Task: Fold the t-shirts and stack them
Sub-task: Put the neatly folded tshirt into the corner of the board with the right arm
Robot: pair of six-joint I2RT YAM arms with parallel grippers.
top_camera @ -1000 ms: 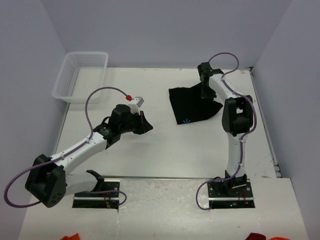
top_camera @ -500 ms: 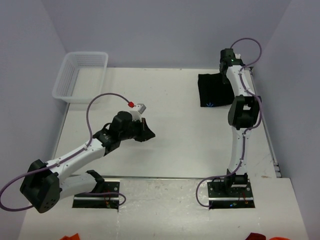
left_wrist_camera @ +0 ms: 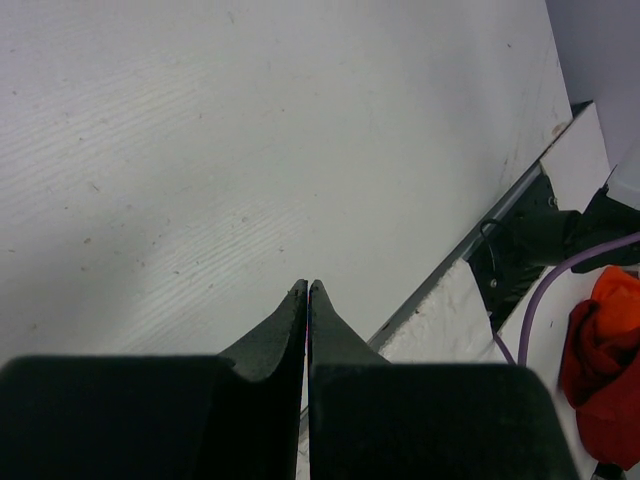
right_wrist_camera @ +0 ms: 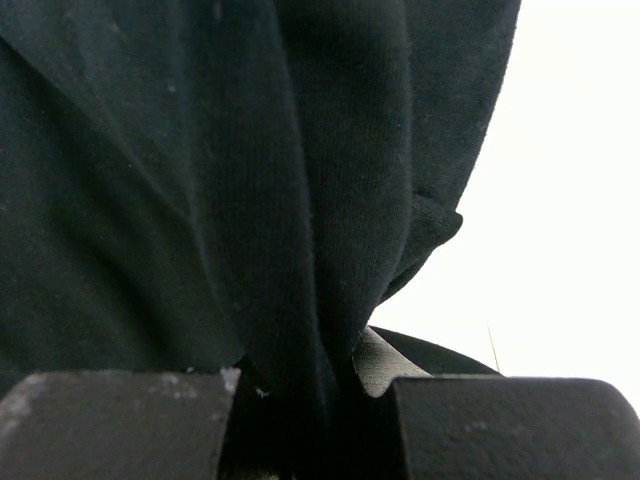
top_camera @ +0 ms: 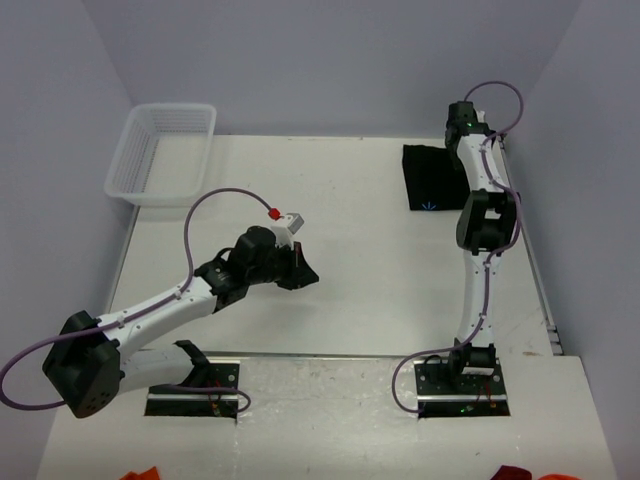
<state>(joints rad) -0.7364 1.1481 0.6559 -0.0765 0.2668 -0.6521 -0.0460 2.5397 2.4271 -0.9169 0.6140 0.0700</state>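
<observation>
The black soft cloth t-shirt lay folded into a compact rectangle near the far right corner of the white tabletop. The right gripper pinched a fold of it. The left gripper, fingers pressed together, hung above bare tabletop left of the middle. A white plastic mesh basket sat at the far left corner.

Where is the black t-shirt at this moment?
Top view: the t-shirt lies at the table's far right corner, across from the basket; the right wrist view shows the right gripper clamping its cloth.
</observation>
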